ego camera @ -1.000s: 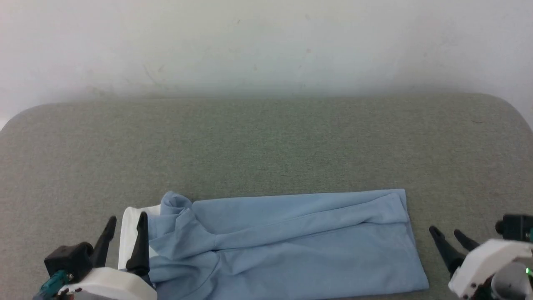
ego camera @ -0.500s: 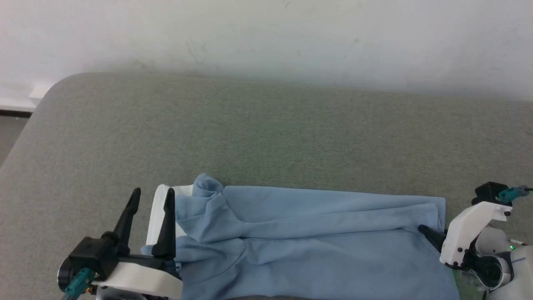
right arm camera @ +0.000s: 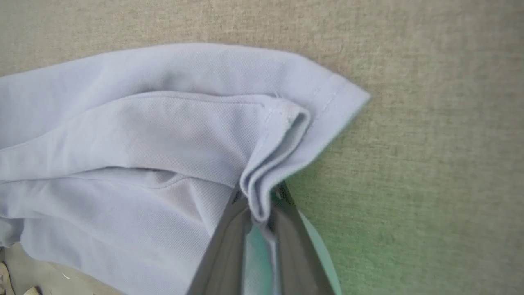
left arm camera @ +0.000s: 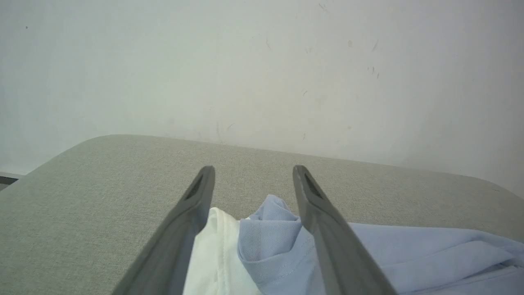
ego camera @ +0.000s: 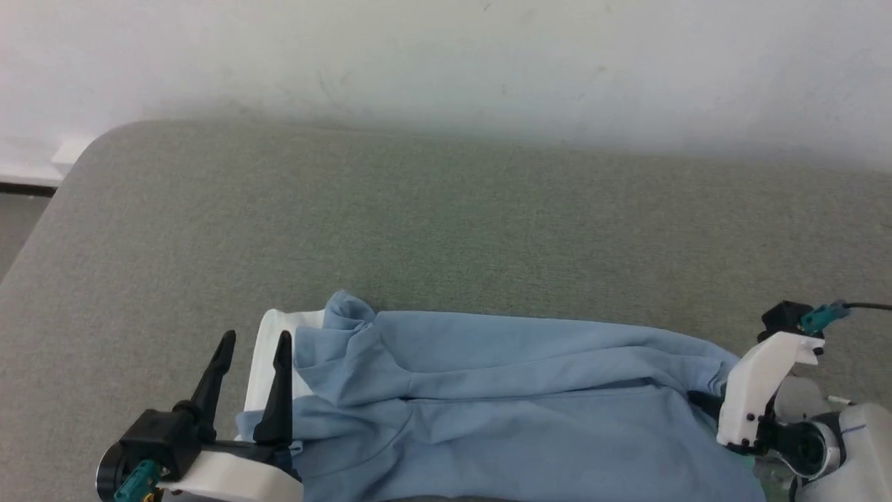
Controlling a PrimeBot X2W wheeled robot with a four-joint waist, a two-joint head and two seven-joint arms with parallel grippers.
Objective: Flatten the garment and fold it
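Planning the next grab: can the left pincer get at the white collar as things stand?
Probably yes: the left pincer stands open, and the white collar lies uncovered on the table below it.

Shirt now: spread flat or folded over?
Folded over lengthwise, rumpled: the garment shows stacked hem layers pinched in the right gripper, creases near the white collar.

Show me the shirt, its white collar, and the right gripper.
shirt [ego camera: 523, 425], head view, middle of the body
collar [left arm camera: 215, 256], left wrist view, white band
right gripper [right arm camera: 258, 201], right wrist view, between the fingertips
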